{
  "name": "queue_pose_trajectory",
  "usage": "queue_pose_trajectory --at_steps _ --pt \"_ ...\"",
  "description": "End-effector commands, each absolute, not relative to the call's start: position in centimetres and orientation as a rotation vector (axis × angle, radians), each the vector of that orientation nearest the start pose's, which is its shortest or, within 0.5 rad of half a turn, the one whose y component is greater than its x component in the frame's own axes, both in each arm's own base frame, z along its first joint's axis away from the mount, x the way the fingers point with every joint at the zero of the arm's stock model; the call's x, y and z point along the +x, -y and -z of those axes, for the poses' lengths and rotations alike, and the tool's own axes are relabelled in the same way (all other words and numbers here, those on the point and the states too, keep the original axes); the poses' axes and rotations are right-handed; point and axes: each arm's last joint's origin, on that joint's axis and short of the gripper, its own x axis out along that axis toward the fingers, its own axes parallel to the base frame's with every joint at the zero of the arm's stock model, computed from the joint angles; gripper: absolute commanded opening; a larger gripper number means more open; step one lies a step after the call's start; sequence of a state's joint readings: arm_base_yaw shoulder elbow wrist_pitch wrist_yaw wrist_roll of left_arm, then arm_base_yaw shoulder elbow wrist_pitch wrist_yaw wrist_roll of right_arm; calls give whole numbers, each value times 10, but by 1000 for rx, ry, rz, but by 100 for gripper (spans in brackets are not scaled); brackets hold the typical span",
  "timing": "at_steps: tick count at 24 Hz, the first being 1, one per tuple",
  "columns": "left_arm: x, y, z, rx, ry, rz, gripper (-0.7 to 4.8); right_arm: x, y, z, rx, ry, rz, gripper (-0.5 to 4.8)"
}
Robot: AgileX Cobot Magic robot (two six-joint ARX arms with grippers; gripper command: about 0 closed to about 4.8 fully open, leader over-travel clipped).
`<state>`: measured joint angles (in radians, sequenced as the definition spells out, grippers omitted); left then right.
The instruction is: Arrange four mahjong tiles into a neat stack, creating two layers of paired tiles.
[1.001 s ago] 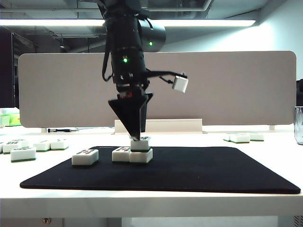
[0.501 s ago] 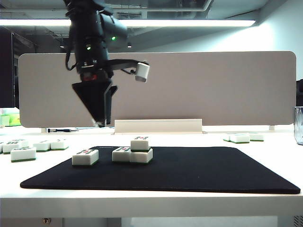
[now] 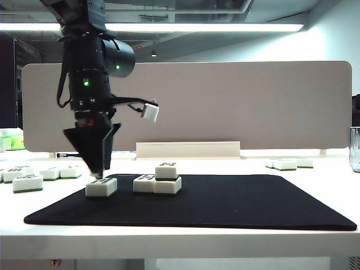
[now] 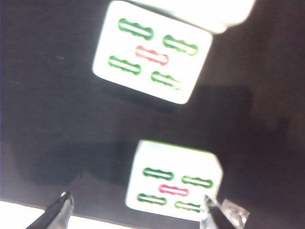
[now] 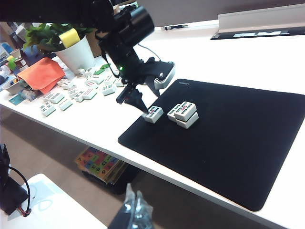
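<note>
On the black rectangular mat (image 3: 225, 205), three thick white tiles with thin green bases are gathered into a partial stack (image 3: 158, 181): two side by side below, one on top over the right-hand one. The fourth white, green-based mahjong tile (image 3: 102, 187) lies alone on the mat, left of the stack and apart from it; in the left wrist view its face shows four green bars and one red bar.

The left gripper (image 3: 99, 173) is poised directly above this lone tile, its black fingers spread wide, one to each side, nothing grasped. The right gripper (image 5: 135, 206) is held well back off the table's near edge and only its tips are seen; it is clenched shut on nothing.

A slip is judged possible if the fingers close off-centre, since the tile sits nearer one finger than the other; it could be twisted or pushed along the mat. A careless placement could also knock the top tile off.

Counted: four tiles on the mat, one mat, and several spare tiles (image 3: 27, 183) on the white table (image 3: 337, 174) at both sides.
</note>
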<state>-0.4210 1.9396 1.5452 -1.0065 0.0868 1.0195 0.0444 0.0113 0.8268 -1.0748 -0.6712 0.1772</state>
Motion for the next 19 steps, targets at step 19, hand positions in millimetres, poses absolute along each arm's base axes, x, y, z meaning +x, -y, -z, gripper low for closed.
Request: queue_pose_trajectory --at_steps 19 --pt "344 160 -194 1026 -1081 1221 333 -35 -16 -303 238 -291 -666 -1"
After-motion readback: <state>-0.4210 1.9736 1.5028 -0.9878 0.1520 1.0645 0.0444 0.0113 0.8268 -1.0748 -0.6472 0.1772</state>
